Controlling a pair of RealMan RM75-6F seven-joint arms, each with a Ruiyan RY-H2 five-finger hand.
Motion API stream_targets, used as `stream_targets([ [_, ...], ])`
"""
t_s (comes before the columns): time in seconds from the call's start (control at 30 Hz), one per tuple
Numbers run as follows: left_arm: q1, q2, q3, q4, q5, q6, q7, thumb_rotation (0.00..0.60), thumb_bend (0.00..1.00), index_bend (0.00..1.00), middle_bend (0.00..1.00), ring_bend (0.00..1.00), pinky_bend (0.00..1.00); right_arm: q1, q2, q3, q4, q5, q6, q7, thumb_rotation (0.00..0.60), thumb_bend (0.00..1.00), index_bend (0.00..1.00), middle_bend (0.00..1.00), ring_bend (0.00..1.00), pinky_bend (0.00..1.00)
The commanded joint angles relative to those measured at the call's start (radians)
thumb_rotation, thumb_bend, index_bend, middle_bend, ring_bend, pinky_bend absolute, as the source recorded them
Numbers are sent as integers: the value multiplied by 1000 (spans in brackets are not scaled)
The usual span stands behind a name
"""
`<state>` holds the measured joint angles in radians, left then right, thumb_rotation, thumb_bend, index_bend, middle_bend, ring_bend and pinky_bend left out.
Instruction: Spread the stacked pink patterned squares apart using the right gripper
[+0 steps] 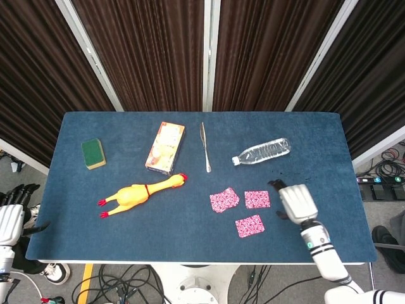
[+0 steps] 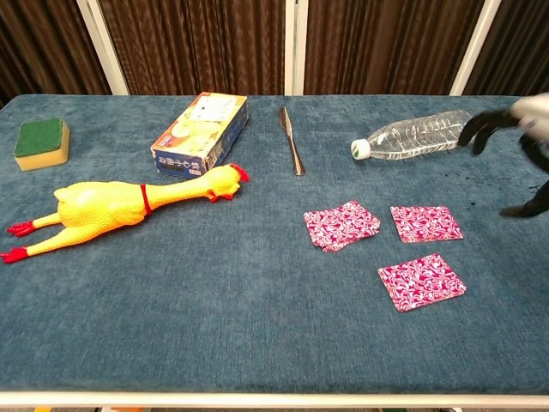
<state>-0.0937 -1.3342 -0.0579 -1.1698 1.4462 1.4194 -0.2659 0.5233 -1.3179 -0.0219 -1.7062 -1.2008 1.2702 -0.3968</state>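
Three spots of pink patterned squares lie on the blue table. A small stack [image 1: 224,199] [image 2: 340,225] sits left, its layers slightly offset. One single square [image 1: 257,199] [image 2: 425,223] lies to its right, another [image 1: 249,225] [image 2: 421,281] nearer the front edge. My right hand [image 1: 294,202] [image 2: 515,146] hovers right of the squares, raised off the table, fingers apart and holding nothing. My left hand [image 1: 11,215] hangs beyond the table's left edge, only partly seen in the head view.
A clear plastic bottle [image 1: 262,152] [image 2: 415,134] lies behind the squares. A table knife [image 1: 204,147] [image 2: 292,141], a snack box [image 1: 165,147] [image 2: 201,133], a yellow rubber chicken [image 1: 140,192] [image 2: 120,206] and a green sponge [image 1: 93,153] [image 2: 41,142] lie further left.
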Motion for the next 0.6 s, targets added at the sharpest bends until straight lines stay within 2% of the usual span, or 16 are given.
stream_targets([
  [0.03, -1, 5, 0, -9, -2, -3, 8, 600, 28, 163, 137, 79, 184, -111, 29, 29, 243, -169, 147, 380, 600, 50, 249, 299, 399, 698],
  [0.07, -2, 7, -1, -14, -3, -4, 13, 600, 28, 163, 137, 79, 184, -127, 24, 30, 299, -190, 175, 417, 600, 56, 249, 297, 361, 645],
  [0.2, -3, 11, -2, -31, -2, 0, 28, 600, 28, 163, 137, 79, 184, -181, 0, 28, 440, -222, 232, 520, 600, 86, 236, 264, 151, 273],
  [0.27, -3, 16, -4, -44, -2, 3, 37, 600, 29, 163, 137, 79, 184, -203, -3, 25, 477, -212, 230, 518, 600, 87, 174, 202, 46, 96],
  [0.33, -3, 24, -5, -59, -2, 6, 46, 600, 28, 163, 137, 79, 184, -228, -5, 25, 499, -190, 226, 470, 600, 80, 98, 134, 2, 12],
  [0.43, -4, 38, -9, -82, 0, 13, 60, 600, 28, 163, 137, 79, 184, -256, -10, 35, 499, -167, 227, 441, 600, 49, 20, 87, 0, 0],
  [0.6, -8, 61, -13, -110, 4, 21, 81, 600, 28, 163, 137, 79, 184, -269, -10, 53, 503, -161, 197, 483, 600, 40, 0, 78, 0, 0],
])
